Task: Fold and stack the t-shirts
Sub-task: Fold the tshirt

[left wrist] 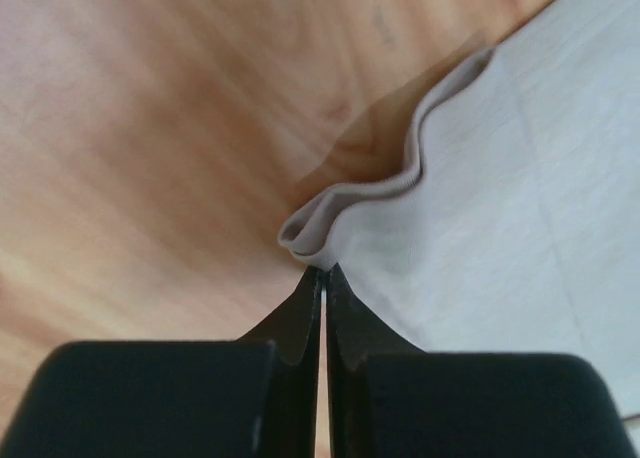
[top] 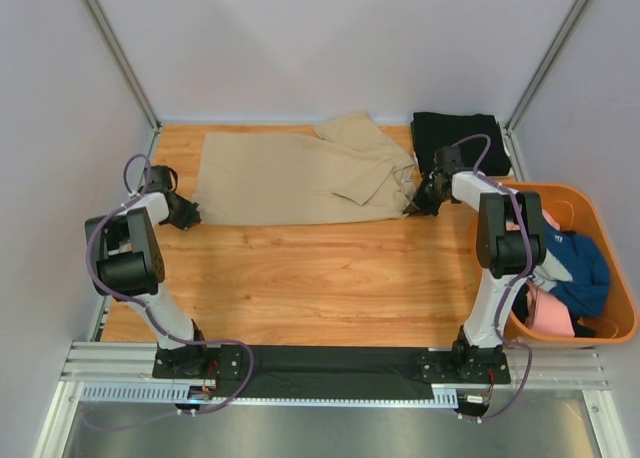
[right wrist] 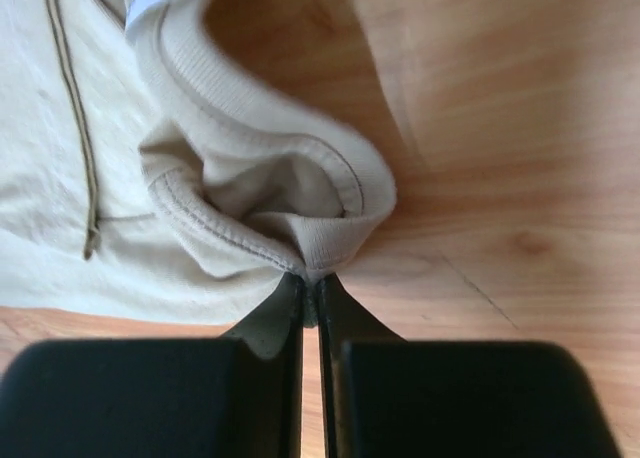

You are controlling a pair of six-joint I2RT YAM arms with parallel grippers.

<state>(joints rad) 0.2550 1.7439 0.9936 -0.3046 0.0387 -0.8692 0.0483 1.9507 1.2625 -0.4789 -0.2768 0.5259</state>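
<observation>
1. The step in hand is the fold of the tan t-shirt [top: 290, 178]. It lies spread along the far side of the table [top: 320, 278], flat on the left and rumpled at its right end.
2. My left gripper [left wrist: 322, 274] is pinched tight on the shirt's near-left corner. There's barely a slit between the jaws, and the doubled hem bulges just past my tips.
3. My right gripper [right wrist: 310, 284] is clamped on the ribbed collar [right wrist: 300, 168] at the shirt's right end, with cloth bunched between the tips.
4. With both ends held, I judge a small shift of the cloth is about to start. The next move calls for moving both holds together only a little, then opening both grippers, leaving the shirt in roughly the same place.
5. The collar bite looks small, so a jerk could pull it free.
6. The black t-shirt [top: 460, 138] sits folded at the far right, just beyond my right gripper, and I take it for the stack.
7. The blue t-shirt [top: 585, 268] and pink t-shirt [top: 550, 316] lie heaped in the orange tub [top: 545, 188] on the right, not yet folded.
</observation>
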